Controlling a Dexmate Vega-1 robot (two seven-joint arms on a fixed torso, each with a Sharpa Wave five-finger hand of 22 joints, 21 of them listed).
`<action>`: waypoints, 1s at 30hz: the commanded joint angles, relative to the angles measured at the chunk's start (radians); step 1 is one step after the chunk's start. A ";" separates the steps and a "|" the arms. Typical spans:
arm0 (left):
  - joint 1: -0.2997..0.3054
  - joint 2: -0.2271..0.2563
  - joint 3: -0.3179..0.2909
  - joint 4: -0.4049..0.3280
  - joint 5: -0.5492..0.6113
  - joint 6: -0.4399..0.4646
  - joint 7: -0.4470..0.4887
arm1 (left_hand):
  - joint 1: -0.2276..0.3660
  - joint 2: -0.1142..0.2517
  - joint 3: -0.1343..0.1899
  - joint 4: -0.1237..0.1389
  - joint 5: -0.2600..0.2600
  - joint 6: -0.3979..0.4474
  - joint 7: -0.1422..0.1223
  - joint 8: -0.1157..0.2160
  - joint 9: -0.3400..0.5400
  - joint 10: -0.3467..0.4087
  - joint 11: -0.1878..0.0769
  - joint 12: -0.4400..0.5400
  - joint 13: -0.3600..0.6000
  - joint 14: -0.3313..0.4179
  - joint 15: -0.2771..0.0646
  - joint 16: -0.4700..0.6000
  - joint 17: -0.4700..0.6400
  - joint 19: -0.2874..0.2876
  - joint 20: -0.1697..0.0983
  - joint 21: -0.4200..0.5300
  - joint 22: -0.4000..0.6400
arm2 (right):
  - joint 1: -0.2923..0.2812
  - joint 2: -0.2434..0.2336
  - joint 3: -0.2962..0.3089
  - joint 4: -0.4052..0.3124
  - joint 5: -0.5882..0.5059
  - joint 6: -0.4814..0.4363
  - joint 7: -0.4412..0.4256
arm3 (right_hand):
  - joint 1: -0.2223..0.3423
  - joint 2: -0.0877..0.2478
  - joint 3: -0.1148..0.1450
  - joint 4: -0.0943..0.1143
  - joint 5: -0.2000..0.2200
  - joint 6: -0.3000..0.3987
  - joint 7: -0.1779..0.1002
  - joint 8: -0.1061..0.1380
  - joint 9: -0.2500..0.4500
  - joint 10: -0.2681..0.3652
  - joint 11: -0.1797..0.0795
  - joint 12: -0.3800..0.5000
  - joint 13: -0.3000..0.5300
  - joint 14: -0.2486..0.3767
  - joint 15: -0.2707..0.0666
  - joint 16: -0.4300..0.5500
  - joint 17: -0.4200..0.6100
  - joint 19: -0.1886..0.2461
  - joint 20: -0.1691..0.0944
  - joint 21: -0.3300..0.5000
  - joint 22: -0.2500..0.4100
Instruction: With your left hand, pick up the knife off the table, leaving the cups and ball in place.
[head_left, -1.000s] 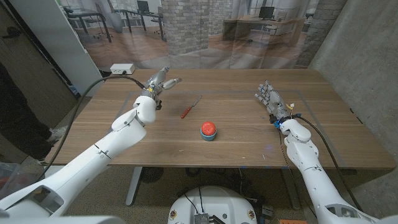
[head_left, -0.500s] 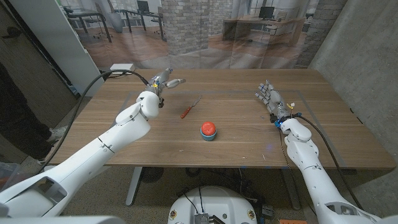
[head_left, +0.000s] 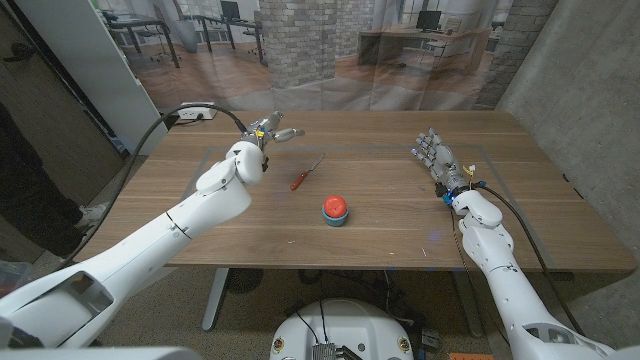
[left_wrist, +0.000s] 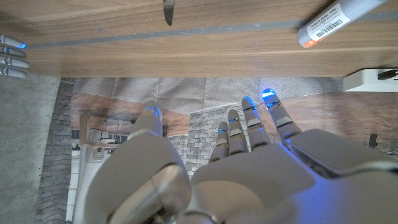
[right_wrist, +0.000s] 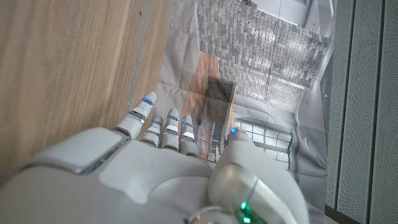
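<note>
The knife (head_left: 303, 176) has a red handle and a thin blade that points away from me; it lies near the table's middle. My left hand (head_left: 271, 131) hovers left of it and a little farther back, fingers apart and holding nothing. In the left wrist view the same hand (left_wrist: 249, 168) has its fingers spread, and the blade tip (left_wrist: 168, 11) shows beyond them. A red ball on a blue cup (head_left: 335, 208) stands nearer to me than the knife. My right hand (head_left: 436, 158) stands at the table's right with its fingers apart, holding nothing, as the right wrist view (right_wrist: 168, 162) also shows.
A white tube with a barcode label and an orange end (left_wrist: 336, 22) is part of my left arm. A small white box (head_left: 201, 114) with a cable sits at the table's back left edge. A dark-clothed person (head_left: 30, 190) stands at the far left.
My left hand has swung right and a little farther back, nearing the knife's blade end. The knife, the red ball and my right hand have not moved.
</note>
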 joint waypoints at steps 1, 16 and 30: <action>-0.045 0.004 0.066 -0.047 0.032 0.127 -0.074 | 0.009 -0.001 -0.004 -0.001 0.004 0.005 0.026 -0.001 0.006 0.014 0.004 0.008 0.004 0.005 0.002 0.005 0.007 0.005 0.009 0.001 0.004 | 0.023 -0.017 0.002 0.028 0.011 0.014 0.049 | -0.004 -0.007 0.009 0.000 -0.001 0.010 0.004 0.000 0.004 0.011 0.001 0.001 0.005 0.009 0.001 0.006 0.005 0.008 0.001 0.001 0.002; -0.080 -0.023 0.128 -0.068 0.023 0.272 -0.088 | -0.001 0.022 -0.006 0.013 0.006 0.007 0.044 -0.003 0.007 0.015 0.023 0.007 0.010 0.001 0.014 0.014 0.022 0.014 0.020 -0.001 0.006 | 0.105 -0.057 0.000 0.118 0.021 0.037 0.164 | -0.006 -0.007 0.010 0.001 -0.003 0.012 0.004 -0.001 0.004 0.013 0.000 0.000 0.006 0.008 0.002 0.005 0.005 0.009 0.001 0.001 0.002; -0.112 -0.034 0.173 -0.066 -0.020 0.357 -0.066 | -0.001 0.026 -0.006 0.014 0.005 0.034 0.046 0.004 0.007 0.042 0.023 0.015 0.014 0.024 0.009 0.026 0.027 0.033 0.019 0.001 0.007 | 0.153 -0.079 -0.005 0.159 0.013 0.064 0.228 | -0.007 -0.008 0.011 0.000 -0.004 0.019 0.002 0.000 0.004 0.016 0.000 0.000 0.006 0.009 0.001 0.005 0.005 0.008 0.001 0.000 0.002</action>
